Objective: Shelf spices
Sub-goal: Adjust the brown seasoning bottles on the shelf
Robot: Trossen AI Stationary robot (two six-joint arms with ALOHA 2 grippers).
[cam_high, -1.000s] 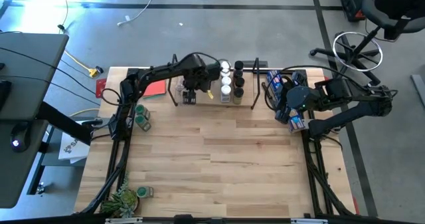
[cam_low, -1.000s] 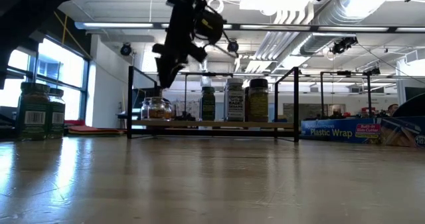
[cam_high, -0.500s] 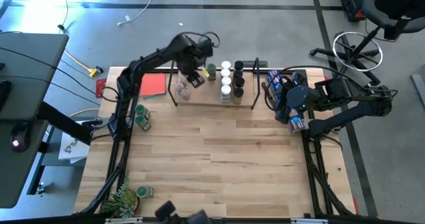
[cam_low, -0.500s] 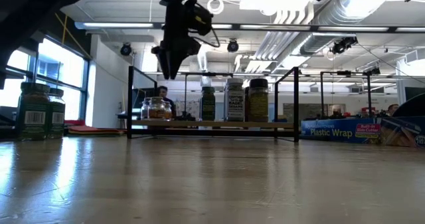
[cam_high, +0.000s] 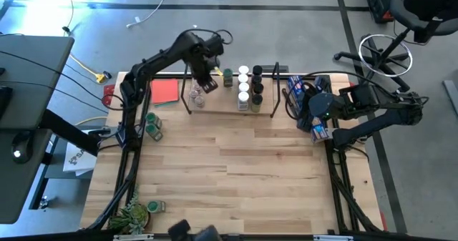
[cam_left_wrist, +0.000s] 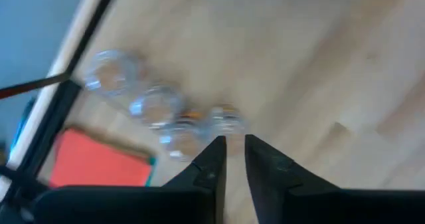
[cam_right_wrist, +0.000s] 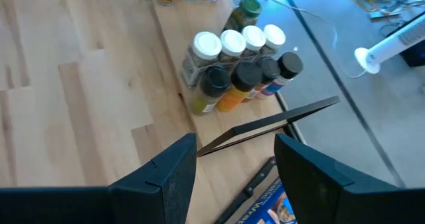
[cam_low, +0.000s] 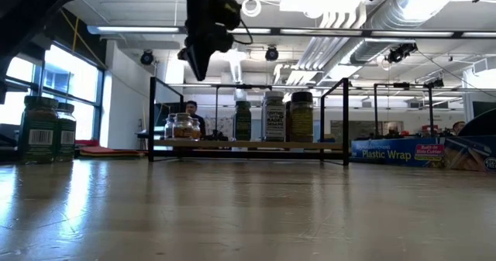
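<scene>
High view: spices (cam_high: 248, 87) on shelf (cam_high: 230, 106)

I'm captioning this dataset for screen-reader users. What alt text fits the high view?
Seen from above, the left gripper hangs over the shelf at the wooden table's far edge, above clear jars; white- and black-lidded spice jars stand farther right. The right arm rests at the right edge over a blue packet.
</scene>
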